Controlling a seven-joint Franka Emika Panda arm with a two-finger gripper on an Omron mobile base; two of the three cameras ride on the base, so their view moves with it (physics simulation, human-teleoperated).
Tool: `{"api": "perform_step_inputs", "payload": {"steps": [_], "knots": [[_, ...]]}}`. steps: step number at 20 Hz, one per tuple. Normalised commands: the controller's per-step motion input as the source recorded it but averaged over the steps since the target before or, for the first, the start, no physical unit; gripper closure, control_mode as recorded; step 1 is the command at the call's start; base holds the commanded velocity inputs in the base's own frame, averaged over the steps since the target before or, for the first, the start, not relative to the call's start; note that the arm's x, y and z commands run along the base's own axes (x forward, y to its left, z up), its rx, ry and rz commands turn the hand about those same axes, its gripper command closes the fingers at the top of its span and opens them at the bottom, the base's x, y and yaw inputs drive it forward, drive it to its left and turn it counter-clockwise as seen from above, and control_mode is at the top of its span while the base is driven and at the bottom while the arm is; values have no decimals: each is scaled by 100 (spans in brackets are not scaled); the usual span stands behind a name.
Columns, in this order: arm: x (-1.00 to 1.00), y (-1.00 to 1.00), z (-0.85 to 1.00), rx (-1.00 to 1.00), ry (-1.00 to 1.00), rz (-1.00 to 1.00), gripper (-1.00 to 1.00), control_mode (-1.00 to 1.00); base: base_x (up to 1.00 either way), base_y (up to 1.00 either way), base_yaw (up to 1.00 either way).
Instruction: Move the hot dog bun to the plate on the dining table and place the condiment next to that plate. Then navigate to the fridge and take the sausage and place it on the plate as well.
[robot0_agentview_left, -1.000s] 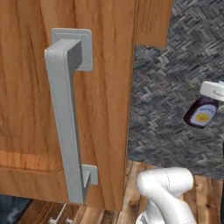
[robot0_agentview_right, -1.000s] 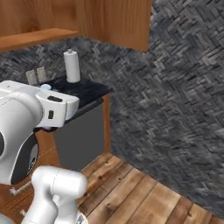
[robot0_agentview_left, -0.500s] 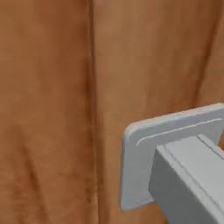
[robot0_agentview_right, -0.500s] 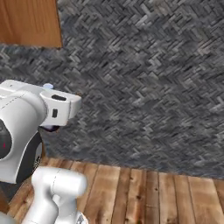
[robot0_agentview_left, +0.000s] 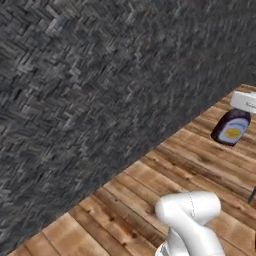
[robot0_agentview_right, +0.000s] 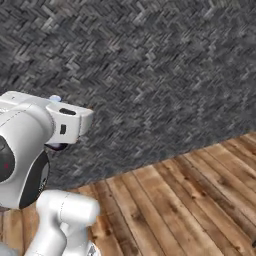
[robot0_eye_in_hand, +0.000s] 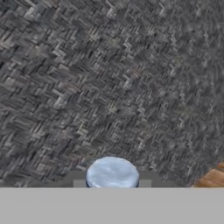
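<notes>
Condiment bottle aside, the largest thing in sight is the dark grey herringbone wall (robot0_agentview_left: 100, 90), which runs across all three views, with the wooden plank floor (robot0_agentview_right: 190, 200) meeting it along its lower edge. Next is the white arm (robot0_agentview_right: 30, 145), bulky in the right base view, its elbow (robot0_agentview_left: 192, 212) low in the left base view. The condiment bottle (robot0_agentview_left: 230, 127), dark with a yellow label, hangs above the floor at the right edge of the left base view, gripped under the gripper (robot0_agentview_left: 244, 102). Its pale blue cap (robot0_eye_in_hand: 112, 173) sits centred at the bottom of the hand view, facing the wall.
</notes>
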Motion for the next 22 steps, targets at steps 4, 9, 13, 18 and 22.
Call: {"api": "perform_step_inputs", "payload": {"steps": [4, 9, 13, 18, 22], "knots": [[0, 0, 0, 0, 0, 0, 100, 100, 48, -6, -78], [0, 0, 0, 0, 0, 0, 100, 100, 96, 0, -56], [0, 0, 0, 0, 0, 0, 100, 100, 100, 6, -46], [0, 0, 0, 0, 0, 0, 100, 100, 100, 24, -43], [0, 0, 0, 0, 0, 0, 100, 100, 100, 63, -36]]}}
